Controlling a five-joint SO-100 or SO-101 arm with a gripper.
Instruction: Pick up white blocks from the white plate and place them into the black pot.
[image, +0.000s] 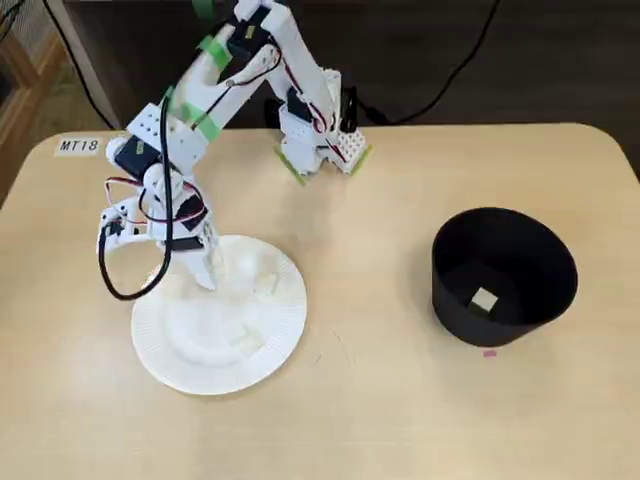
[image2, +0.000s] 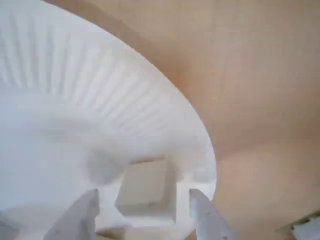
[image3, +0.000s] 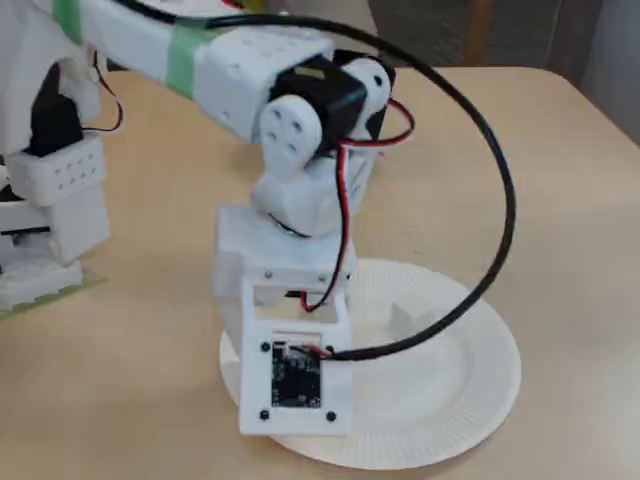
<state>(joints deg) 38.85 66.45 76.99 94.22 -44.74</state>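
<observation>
Cube of cream colour (image2: 146, 192), one of the white blocks, lies at the lower centre of the wrist view, on the floor of the white plate (image2: 75, 90) close under its ribbed rim. The jaws (image2: 145, 212) stand parted, one finger on each side of the cube, with nothing clamped between them. In a fixed view, two further blocks (image: 266, 283) (image: 247, 341) rest on the plate at lower left, and one block (image: 484, 302) already lies inside the black pot (image: 505, 275) at right, well apart from the plate. The pale bench (image: 380, 400) carries both.

Risk: the cube sits turned at an angle to the fingers, so closing could pinch it corner-on and twist or squirt it out; the light plate could also slide under a low finger.

Only the wrist view shows the cube between the fingers; in the other fixed view the wrist housing (image3: 290, 370) hides that contact entirely, and the pot is mostly hidden behind the arm.
</observation>
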